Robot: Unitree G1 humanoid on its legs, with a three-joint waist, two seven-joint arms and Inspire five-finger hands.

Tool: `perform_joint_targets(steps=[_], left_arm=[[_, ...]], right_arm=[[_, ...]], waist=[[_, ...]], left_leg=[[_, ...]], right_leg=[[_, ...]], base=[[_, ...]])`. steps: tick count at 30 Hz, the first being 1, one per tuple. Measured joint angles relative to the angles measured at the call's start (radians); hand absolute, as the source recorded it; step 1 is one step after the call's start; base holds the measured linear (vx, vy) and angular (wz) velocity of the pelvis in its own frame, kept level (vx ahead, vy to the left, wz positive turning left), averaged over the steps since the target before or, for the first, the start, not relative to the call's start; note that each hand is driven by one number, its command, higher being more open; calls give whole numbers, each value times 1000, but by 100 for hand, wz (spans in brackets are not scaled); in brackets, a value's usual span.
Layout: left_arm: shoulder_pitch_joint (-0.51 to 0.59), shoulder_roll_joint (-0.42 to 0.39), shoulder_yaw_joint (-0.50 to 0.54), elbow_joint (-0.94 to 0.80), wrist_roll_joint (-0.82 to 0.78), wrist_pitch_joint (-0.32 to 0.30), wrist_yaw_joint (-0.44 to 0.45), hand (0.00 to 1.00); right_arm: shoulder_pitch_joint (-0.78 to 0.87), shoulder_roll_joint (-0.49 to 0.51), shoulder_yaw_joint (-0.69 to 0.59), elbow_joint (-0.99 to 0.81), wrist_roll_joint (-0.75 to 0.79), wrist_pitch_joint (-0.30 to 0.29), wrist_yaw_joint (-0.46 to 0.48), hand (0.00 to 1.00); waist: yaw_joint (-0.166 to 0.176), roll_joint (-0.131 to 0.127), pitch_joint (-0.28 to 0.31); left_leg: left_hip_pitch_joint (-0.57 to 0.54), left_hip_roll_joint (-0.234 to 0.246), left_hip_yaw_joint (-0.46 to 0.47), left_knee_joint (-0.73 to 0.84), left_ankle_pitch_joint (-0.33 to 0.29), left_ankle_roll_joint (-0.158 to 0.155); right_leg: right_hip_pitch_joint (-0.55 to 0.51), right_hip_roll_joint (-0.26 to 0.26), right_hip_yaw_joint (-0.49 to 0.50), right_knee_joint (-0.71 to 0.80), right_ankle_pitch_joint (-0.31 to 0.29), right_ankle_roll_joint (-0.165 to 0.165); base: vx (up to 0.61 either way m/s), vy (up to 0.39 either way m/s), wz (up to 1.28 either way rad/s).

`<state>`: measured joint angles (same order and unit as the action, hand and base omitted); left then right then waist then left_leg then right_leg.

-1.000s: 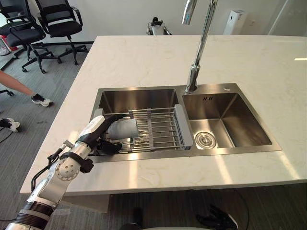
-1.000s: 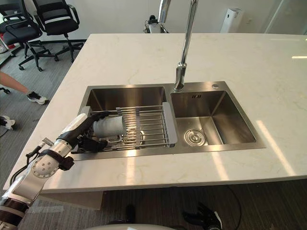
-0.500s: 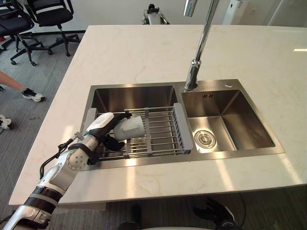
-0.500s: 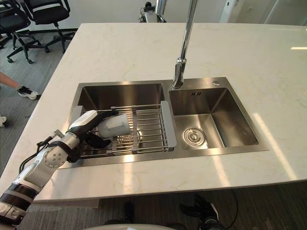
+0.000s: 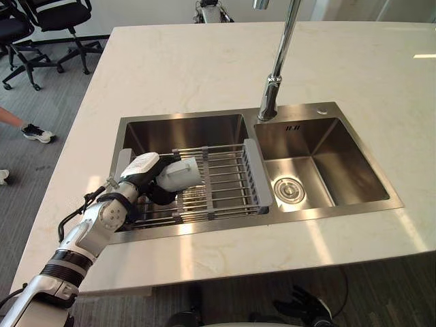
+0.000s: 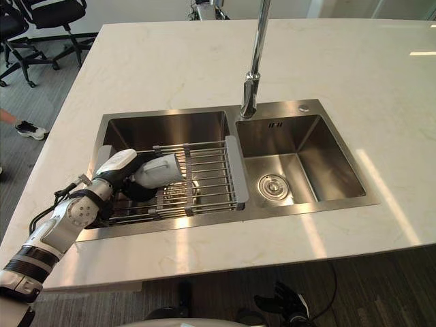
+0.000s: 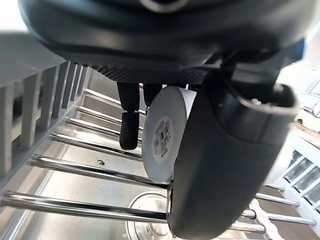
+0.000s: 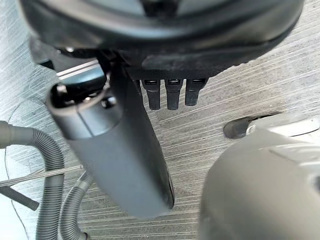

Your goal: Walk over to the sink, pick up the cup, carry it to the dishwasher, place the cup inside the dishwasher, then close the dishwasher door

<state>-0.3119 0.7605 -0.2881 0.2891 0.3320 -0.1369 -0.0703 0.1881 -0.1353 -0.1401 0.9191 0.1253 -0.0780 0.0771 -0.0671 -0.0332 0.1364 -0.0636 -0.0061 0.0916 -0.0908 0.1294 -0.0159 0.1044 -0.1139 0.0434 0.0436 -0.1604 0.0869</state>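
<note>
A pale grey cup [image 5: 180,173] lies on its side just above the wire rack [image 5: 225,184] that spans the left basin of the steel sink [image 5: 184,129]. My left hand [image 5: 141,168] comes in from the basin's left end and is shut on the cup, its black thumb at the cup's near side. In the left wrist view the cup's labelled base [image 7: 162,136] sits between the thumb [image 7: 225,155] and the fingers [image 7: 129,122]. My right hand [image 8: 150,45] hangs over grey floor with relaxed fingers [image 8: 172,92], holding nothing.
A tall tap [image 5: 276,68] rises between the two basins; the right basin [image 5: 320,163] has a drain [image 5: 287,187]. White stone counter [image 5: 204,61] surrounds the sink. Office chairs [image 5: 48,17] and a person's shoe [image 5: 34,132] are at far left. Grey hoses [image 8: 50,200] lie on the floor.
My left hand has come down a little and closed round the cup, its mouth still to the right. The head camera has shifted, so the whole sink sits differently.
</note>
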Motion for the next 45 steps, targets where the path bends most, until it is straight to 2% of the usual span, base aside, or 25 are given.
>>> perform_joint_targets(steps=[1, 3, 7, 9, 10, 12, 17, 19, 25, 30, 33, 36, 37, 39, 40, 41, 43, 44, 45], left_arm=[[34, -48, 29, -28, -97, 28, 33, 30], [52, -88, 45, -82, -185, 27, 50, 30], [97, -168, 57, -236, -224, 21, 64, 30], [149, -245, 71, -356, -328, 10, 66, 30], [163, -279, 66, -395, -381, -24, 66, 30], [163, -295, 69, -416, -435, -47, 69, 30], [178, -330, 88, -421, -505, -51, 77, 30], [219, -370, 97, -479, -542, -51, 78, 30], [272, -461, 120, -591, -629, -52, 90, 30], [340, -523, 124, -672, -655, -52, 97, 30], [347, -549, 123, -693, -657, -55, 106, 30], [356, -566, 113, -715, -657, -59, 122, 30], [357, -577, 102, -720, -657, -59, 129, 30], [359, -588, 100, -720, -655, -59, 134, 30], [358, -599, 109, -722, -655, -66, 139, 30], [364, -607, 110, -722, -655, -66, 143, 30], [381, -619, 114, -724, -656, -82, 153, 30], [388, -620, 118, -728, -656, -92, 156, 30], [392, -621, 122, -736, -656, -92, 159, 30]], right_arm=[[-10, 6, -1, 2, 0, 0, -4, 90], [-10, 6, -1, 3, 0, 0, -4, 90], [-13, 8, 0, 7, 0, 0, -4, 90], [-8, 8, 0, 8, 0, 0, -3, 90], [-10, 8, 0, 17, 0, 0, -4, 90], [-12, 9, 4, 27, 0, 0, -4, 90], [-14, 5, 29, 30, 0, 0, -4, 90], [-11, 5, 31, 39, 0, 1, -5, 90], [8, 8, 30, 50, 3, 1, -7, 90], [2, 10, 28, 47, 10, 1, -14, 90], [-3, 19, 27, 37, 10, 1, -27, 90], [1, 40, 27, -22, 12, 1, -41, 90], [0, 45, 27, -39, 12, 1, -44, 90], [-4, 42, 26, -51, 12, 1, -48, 90], [-11, 43, 24, -73, 12, 0, -58, 90], [-10, 43, 23, -76, 13, 0, -59, 90], [-9, 42, 24, -76, 17, 0, -60, 90], [-11, 42, 24, -78, 33, -1, -61, 90], [-12, 41, 24, -80, 35, -1, -62, 90]], waist=[[12, 0, 0], [17, 0, 0], [13, 0, 0], [15, 0, 0], [16, 1, 0], [14, 2, 1], [14, 8, 6], [18, 7, 7], [24, -5, 12], [28, -13, 10], [32, -21, 11], [28, -23, 14], [28, -21, 16], [30, -18, 16], [37, -2, 26], [43, -2, 27], [67, -1, 23], [82, -6, 7], [88, -16, -3]], left_leg=[[3, 4, -7, 2, 2, 3], [4, 4, -7, -1, 5, 6], [7, 5, -7, -3, 11, 10], [10, 8, -5, -3, 13, 9], [18, 9, -6, -3, 14, 10], [45, 14, -3, -4, 14, 9], [54, 24, -6, -4, 15, 0], [47, 26, -8, -4, 21, -3], [45, 25, 6, 2, 26, -2], [44, 32, 56, 4, 18, 4], [3, 42, 91, 62, -18, 8], [-90, 80, 113, 219, -93, 15], [-125, 93, 110, 288, -127, 19], [-133, 108, 109, 314, -148, 38], [-133, 110, 111, 310, -147, 48], [-124, 103, 106, 309, -142, 56], [-124, 87, 94, 307, -131, 73], [-150, 70, 87, 306, -117, 87], [-170, 59, 85, 304, -107, 89]], right_leg=[[2, 0, -10, 10, 1, 0], [3, 0, -11, 13, 3, 1], [5, 0, -9, 15, 6, 3], [5, 3, -5, 20, 10, 2], [9, 5, -6, 25, 10, 2], [33, 8, -3, 28, 10, 1], [42, 18, -8, 25, 3, -8], [35, 21, -8, 27, -4, -20], [27, 21, 8, 27, 10, -4], [4, 24, 65, 25, 28, 1], [-29, 22, 104, 27, 43, 10], [-79, 36, 126, 66, 64, 24], [-104, 44, 93, 106, 66, 28], [-117, 47, 50, 142, 70, 36], [-154, 43, 20, 315, -3, 50], [-163, 42, 12, 454, -49, 67], [-133, 49, 13, 601, -99, 113], [-111, 54, 16, 599, -106, 112], [-101, 54, 17, 570, -106, 106]], base=[[11, -43, 9], [3, -19, 4], [0, 0, -1], [-4, -1, -2], [-39, -13, -1], [-50, -19, -5], [-95, -27, 1], [-59, -23, 2], [12, -6, -6], [18, -6, -30], [-11, 11, -37], [-36, 18, -32], [-70, 41, -13], [-97, 35, -1], [-131, 32, 15], [-117, 26, 21], [-101, -4, 35], [-117, -38, 42], [-123, -63, 32]])
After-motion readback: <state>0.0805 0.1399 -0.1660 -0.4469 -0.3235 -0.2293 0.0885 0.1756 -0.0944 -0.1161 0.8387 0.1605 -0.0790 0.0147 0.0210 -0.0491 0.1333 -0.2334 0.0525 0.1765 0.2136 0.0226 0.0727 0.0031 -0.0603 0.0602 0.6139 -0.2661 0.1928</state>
